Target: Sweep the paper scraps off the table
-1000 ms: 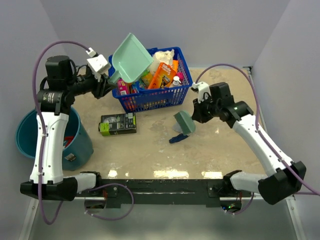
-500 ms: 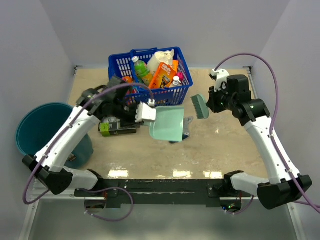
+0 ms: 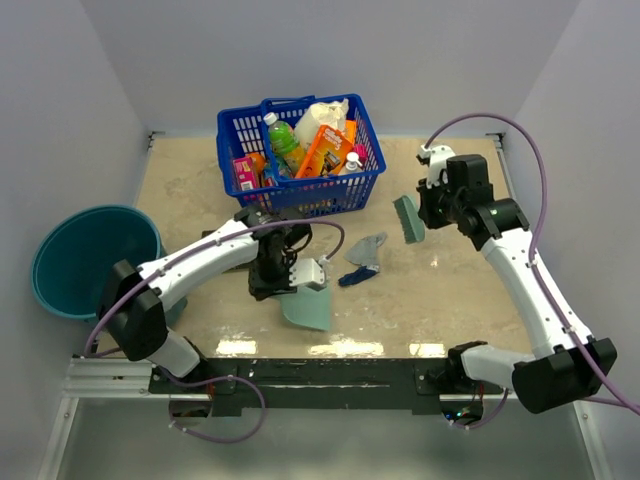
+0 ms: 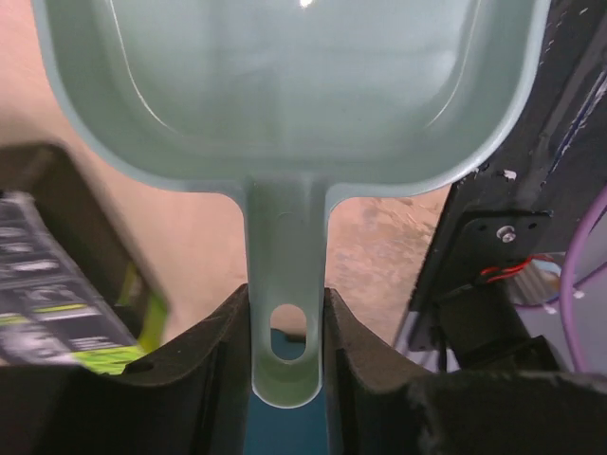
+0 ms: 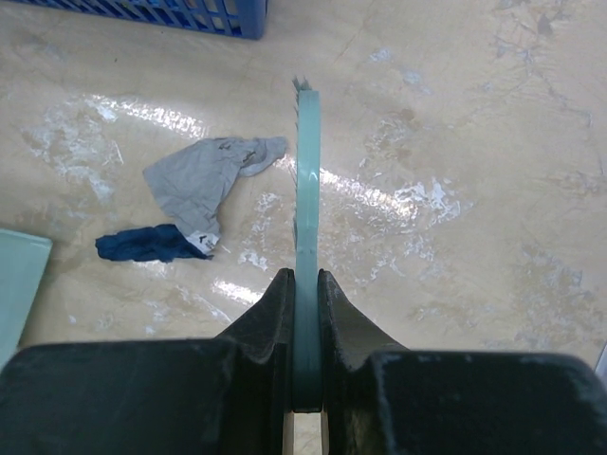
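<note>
A grey paper scrap and a dark blue scrap lie mid-table; both show in the right wrist view, grey and blue. My left gripper is shut on the handle of the mint-green dustpan, which sits low, near-left of the scraps. In the left wrist view my left gripper shows the pan ahead. My right gripper is shut on the green brush, right of the scraps. The brush stands edge-on in my right gripper.
A blue basket full of bottles and packets stands at the back. A teal bucket sits off the table's left edge. The black-and-green packet lies beside my left gripper, hidden under the arm in the top view.
My left arm swung the dustpan from high by the basket down to the table's near middle, left of the scraps. My right arm lifted the brush back and to the right.
</note>
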Motion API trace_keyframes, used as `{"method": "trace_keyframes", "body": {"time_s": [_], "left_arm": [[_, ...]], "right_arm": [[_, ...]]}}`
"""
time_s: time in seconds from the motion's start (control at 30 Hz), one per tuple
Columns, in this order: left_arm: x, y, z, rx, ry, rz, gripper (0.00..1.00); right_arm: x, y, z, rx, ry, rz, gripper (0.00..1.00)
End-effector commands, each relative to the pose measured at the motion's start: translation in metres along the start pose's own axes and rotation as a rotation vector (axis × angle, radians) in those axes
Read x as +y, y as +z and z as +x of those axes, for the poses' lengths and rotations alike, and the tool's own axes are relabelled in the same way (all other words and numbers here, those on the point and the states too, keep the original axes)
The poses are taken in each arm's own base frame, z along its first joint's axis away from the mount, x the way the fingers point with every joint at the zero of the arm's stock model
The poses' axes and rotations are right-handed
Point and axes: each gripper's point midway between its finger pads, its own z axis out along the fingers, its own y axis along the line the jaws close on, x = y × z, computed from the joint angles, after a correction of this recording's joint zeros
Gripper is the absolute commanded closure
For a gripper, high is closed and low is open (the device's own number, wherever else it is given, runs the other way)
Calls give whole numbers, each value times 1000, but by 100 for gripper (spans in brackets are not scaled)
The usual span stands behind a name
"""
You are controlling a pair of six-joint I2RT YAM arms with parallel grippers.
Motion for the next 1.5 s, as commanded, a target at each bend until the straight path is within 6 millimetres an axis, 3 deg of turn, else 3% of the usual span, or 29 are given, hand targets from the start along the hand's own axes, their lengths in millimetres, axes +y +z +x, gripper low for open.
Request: {"method": "trace_keyframes", "body": {"time_s": [0.0, 0.13, 0.27, 0.4, 0.47, 0.57, 0.63, 0.73, 0.93, 1.07, 1.17, 1.23, 1.37, 1.47], "left_arm": [[-9, 19, 25, 118, -172, -15, 100], [-4, 31, 25, 112, -236, -52, 100], [17, 34, 21, 107, -235, -146, 100], [21, 43, 25, 159, -249, -144, 100], [21, 47, 24, 173, -254, -132, 100], [23, 49, 19, 165, -259, -114, 100], [25, 51, 16, 168, -262, -112, 100], [30, 52, 11, 166, -262, -113, 100], [48, 53, -10, 131, -266, -138, 100], [57, 59, -24, 132, -260, -128, 100], [62, 60, -35, 105, -268, -126, 100], [63, 61, -41, 86, -280, -121, 100], [65, 61, -49, 29, -291, -133, 100], [65, 65, -43, 31, -287, -151, 100]], "right_arm": [[-2, -2, -17, -95, -58, -1, 100], [4, 7, -15, -98, -161, -54, 100], [3, 30, -9, -71, -220, -58, 100], [-13, 66, -5, 1, -232, 74, 100], [-24, 71, -8, 8, -231, 161, 100], [-9, 82, -11, 19, -260, 158, 100], [-2, 89, -3, 51, -249, 160, 100], [27, 95, 15, 113, -206, 65, 100], [81, 87, 42, 215, -4, -146, 100], [119, 77, 32, 204, 133, -326, 100], [134, 71, 22, 201, 147, -445, 100], [132, 68, 11, 181, 179, -497, 100], [102, 68, -11, 125, 300, -492, 100], [87, 58, -22, 84, 274, -479, 100]]}}
